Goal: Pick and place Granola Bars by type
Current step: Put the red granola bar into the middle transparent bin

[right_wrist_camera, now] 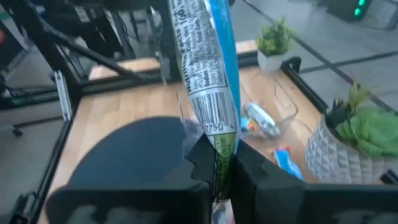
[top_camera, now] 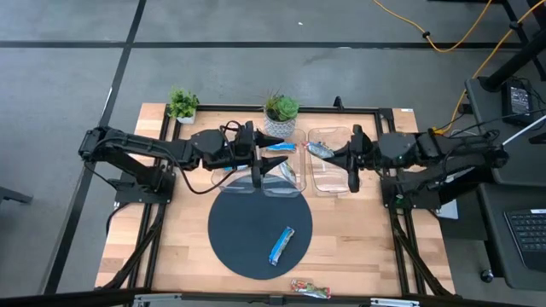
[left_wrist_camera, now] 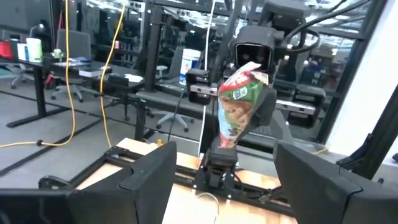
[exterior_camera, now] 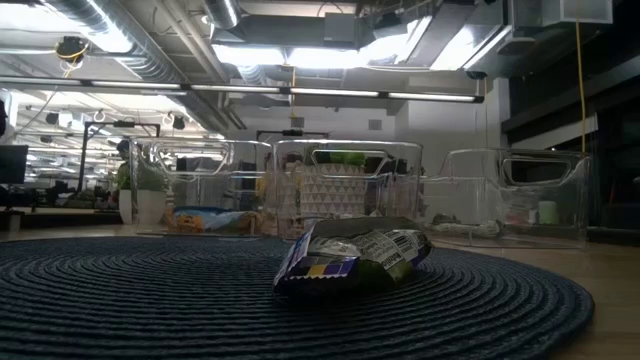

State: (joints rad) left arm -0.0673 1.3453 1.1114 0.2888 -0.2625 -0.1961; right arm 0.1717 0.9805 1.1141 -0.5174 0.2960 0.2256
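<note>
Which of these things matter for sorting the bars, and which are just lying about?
Job: held bar in right end effector; blue bar on mat; front-edge bar; clear bins; left end effector, open, over the bins.
Lying about: two plants; orange cable; keyboard.

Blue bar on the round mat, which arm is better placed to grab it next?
Probably left: the left fingers are open and empty, while the right fingers are shut on another bar.
</note>
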